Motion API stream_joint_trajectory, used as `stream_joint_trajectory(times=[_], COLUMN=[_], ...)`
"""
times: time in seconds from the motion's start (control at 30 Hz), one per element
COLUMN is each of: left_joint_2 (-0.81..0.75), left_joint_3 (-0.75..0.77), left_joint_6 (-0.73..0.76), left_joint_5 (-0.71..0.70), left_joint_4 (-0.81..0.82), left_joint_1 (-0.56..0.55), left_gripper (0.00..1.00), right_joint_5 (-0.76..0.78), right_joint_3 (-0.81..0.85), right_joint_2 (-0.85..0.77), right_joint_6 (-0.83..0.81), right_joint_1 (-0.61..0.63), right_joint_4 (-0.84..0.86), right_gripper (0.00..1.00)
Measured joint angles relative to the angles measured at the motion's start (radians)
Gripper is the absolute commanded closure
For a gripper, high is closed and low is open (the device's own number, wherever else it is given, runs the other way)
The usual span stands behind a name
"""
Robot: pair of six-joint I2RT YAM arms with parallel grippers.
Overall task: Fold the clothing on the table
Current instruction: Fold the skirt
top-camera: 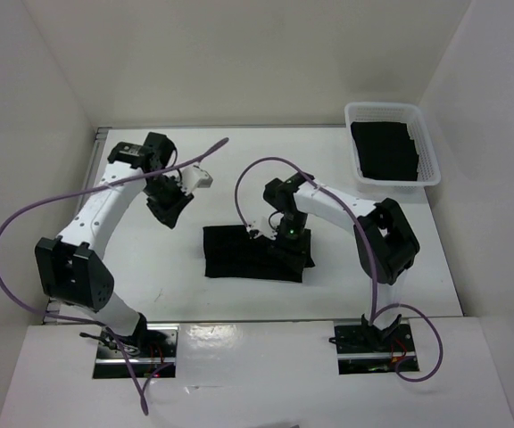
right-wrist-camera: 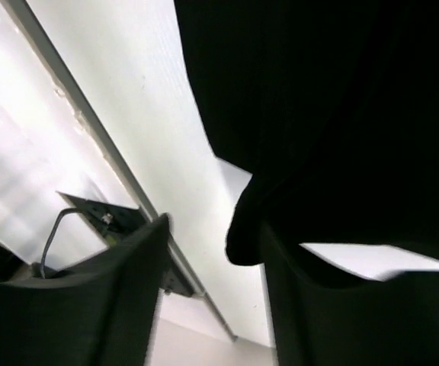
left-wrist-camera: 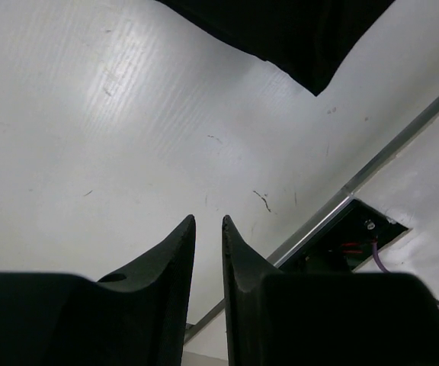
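Observation:
The black clothing (top-camera: pixel 239 252) lies as a flat folded rectangle in the middle of the white table (top-camera: pixel 150 285). My right gripper (top-camera: pixel 288 241) hangs over its right end. In the right wrist view the right gripper (right-wrist-camera: pixel 213 229) has its jaws wide apart, and a fold of the clothing (right-wrist-camera: pixel 318 114) droops against the right-hand finger without being pinched. My left gripper (top-camera: pixel 166 209) sits left of the clothing and apart from it. In the left wrist view, its fingertips (left-wrist-camera: pixel 209 223) stand a narrow gap apart over bare table, holding nothing. A corner of the clothing (left-wrist-camera: pixel 296 30) shows at the top.
A white lattice basket (top-camera: pixel 382 106) holding black garments stands at the table's back right corner. White walls close in the table on three sides. A grey rail (left-wrist-camera: pixel 372 171) runs along the near edge by the arm bases. Purple cables loop off both arms.

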Motion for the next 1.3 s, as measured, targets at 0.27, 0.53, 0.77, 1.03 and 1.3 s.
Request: stream_joint_trajectory(times=[0.27, 0.53, 0.77, 1.03, 1.3], left_joint_2=[-0.109, -0.364, -0.486, -0.488, -0.516], left_joint_3=[0.119, 0.095, -0.015, -0.123, -0.134], left_joint_6=[-0.030, -0.163, -0.307, -0.398, -0.424], left_joint_5=[0.053, 0.051, -0.005, -0.062, -0.082], left_joint_4=[0.014, 0.132, 0.202, 0.238, 0.247], left_joint_1=[0.219, 0.367, 0.388, 0.410, 0.412], left_gripper=[0.69, 0.40, 0.01, 0.01, 0.01], right_joint_5=[0.031, -0.052, -0.139, -0.188, -0.197], right_joint_3=[-0.031, 0.089, 0.291, 0.385, 0.475], right_joint_2=[-0.057, -0.068, 0.062, 0.290, 0.333], right_joint_6=[-0.001, 0.008, 0.046, 0.050, 0.042], right_joint_1=[0.000, 0.005, 0.064, 0.088, 0.088], right_joint_4=[-0.004, -0.013, 0.016, 0.037, 0.038], right_gripper=[0.13, 0.09, 0.01, 0.01, 0.01])
